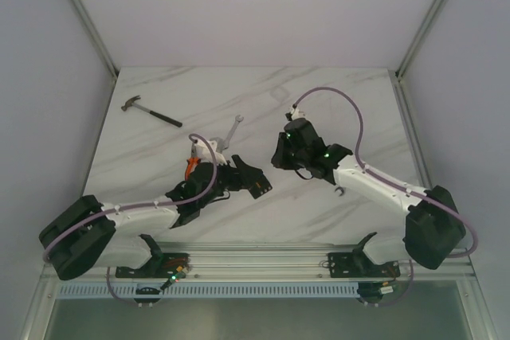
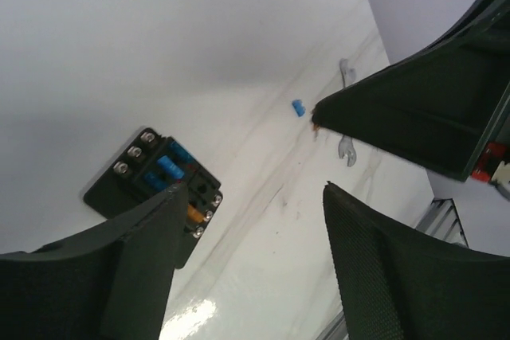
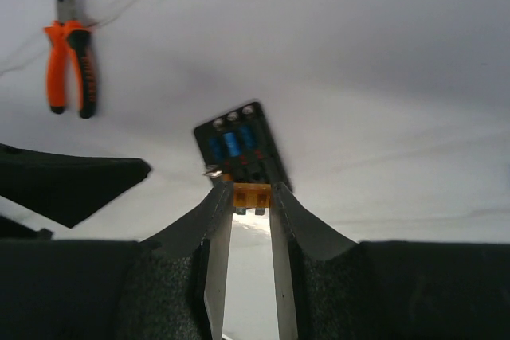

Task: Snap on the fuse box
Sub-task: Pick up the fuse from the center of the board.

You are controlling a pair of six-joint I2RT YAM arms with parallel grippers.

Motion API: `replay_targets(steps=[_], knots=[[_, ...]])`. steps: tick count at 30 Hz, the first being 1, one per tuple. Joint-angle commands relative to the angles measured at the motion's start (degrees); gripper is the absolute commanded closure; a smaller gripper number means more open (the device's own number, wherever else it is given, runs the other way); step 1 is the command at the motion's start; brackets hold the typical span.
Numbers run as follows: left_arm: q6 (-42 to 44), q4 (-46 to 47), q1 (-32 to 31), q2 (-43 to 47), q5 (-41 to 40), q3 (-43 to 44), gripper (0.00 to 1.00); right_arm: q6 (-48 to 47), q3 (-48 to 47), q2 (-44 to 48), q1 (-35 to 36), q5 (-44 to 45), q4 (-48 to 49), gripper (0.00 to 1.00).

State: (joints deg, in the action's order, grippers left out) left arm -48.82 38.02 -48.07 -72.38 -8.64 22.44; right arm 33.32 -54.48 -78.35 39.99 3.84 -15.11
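Observation:
The fuse box [image 3: 239, 149] is a small black block on the white table, with blue fuses in its slots. It also shows in the left wrist view [image 2: 155, 185], partly behind my left finger. My right gripper [image 3: 251, 194] is shut on a small amber fuse [image 3: 251, 195] and holds it in the air, clear of the box. My left gripper [image 2: 255, 197] is open and empty, above the box. In the top view the two grippers, left [image 1: 253, 181] and right [image 1: 285, 153], are close together at mid-table.
Orange-handled pliers [image 3: 70, 69] lie left of the box, also seen in the top view [image 1: 191, 166]. A wrench [image 1: 231, 133] and a hammer [image 1: 151, 111] lie farther back left. A loose blue fuse [image 2: 297, 107] and another small wrench [image 2: 347, 149] lie near the right arm.

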Motion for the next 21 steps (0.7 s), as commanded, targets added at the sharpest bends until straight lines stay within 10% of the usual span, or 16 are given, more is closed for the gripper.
replay_targets(steps=[1,21], knots=[[4.5,6.7,-1.4,-2.2,-3.2,3.0,0.26,5.2,1.0,1.0,2.7,0.2,5.4,0.87],[6.7,8.7,-2.1,-5.7,-2.5,5.4,0.63,8.7,2.8,2.7,5.6,0.3,9.9,0.86]])
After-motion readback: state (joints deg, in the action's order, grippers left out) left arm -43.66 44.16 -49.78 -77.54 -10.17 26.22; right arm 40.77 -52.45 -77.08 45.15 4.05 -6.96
